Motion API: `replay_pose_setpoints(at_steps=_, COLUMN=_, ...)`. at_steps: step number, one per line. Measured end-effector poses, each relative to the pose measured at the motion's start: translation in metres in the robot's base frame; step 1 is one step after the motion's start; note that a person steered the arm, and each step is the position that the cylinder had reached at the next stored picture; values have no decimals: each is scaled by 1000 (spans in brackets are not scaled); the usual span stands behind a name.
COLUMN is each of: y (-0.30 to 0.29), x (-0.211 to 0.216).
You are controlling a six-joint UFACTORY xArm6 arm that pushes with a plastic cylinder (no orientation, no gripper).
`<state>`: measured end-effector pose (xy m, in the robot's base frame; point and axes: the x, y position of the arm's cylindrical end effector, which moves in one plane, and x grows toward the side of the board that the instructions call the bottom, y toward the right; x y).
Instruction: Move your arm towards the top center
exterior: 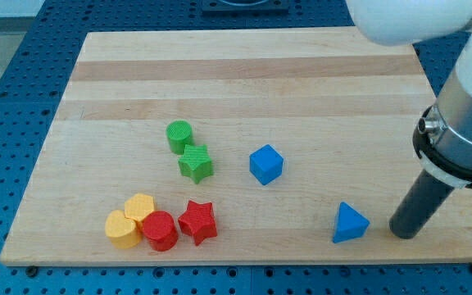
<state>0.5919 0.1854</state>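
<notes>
1. The arm carries no claw, so there is no open or closed state to tell; it ends in a dark rod whose lower end, my tip (406,233), rests on the counter (244,82) near the view's bottom right.
2. The blue triangular block (349,223) lies just to the view's left of my tip, close but apart from it.
3. Further left, near the middle, sits the blue cube (265,164).
4. The green cylinder (179,136) and green star (195,163) touch each other left of the cube.
5. At the bottom left, a yellow heart, a yellow hexagon, a red cylinder (160,230) and a red star (197,221) cluster together.
6. The top centre of the counter lies well apart from my tip.
</notes>
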Motion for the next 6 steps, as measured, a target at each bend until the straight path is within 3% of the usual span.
replay_pose_setpoints(at_steps=1, y=-6, x=26)
replay_pose_setpoints(at_steps=3, y=-120, x=-14)
replay_pose_setpoints(at_steps=4, y=-99, x=20)
replay_pose_setpoints(at_steps=6, y=-160, x=-58)
